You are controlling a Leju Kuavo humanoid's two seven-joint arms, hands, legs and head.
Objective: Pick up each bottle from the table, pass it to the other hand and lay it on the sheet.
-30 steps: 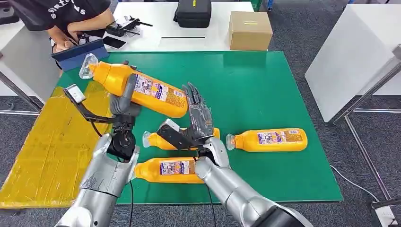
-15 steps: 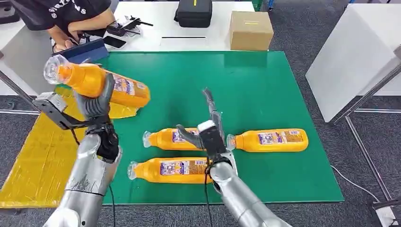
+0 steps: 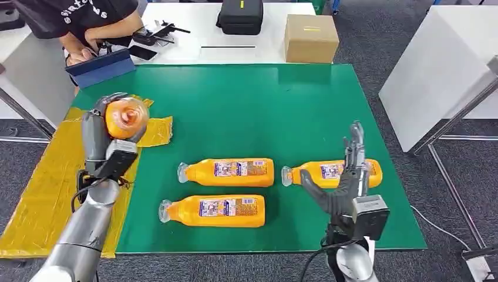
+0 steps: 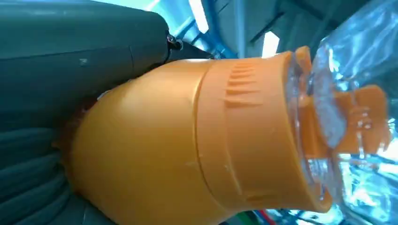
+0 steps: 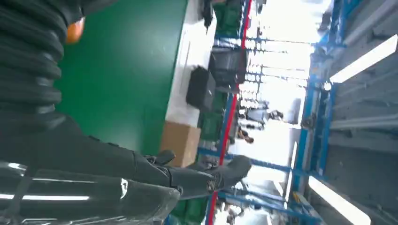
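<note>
Left hand (image 3: 100,138) grasping bottle (image 3: 125,117) above yellow sheet (image 3: 47,194); right hand (image 3: 346,182) released, fingers spread, beside sheet-farthest bench bottle (image 3: 335,174).

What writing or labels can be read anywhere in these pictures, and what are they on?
None can be read.
Labels on the three lying bottles: print too small.
White lettering on the person's dark shirt: cut off, unreadable.
Yellow mark on the cardboard box and the black case: no legible text.

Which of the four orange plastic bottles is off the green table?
The orange bottle gripped by the left hand above the yellow sheet; the other three lie flat on the green mat.
</note>
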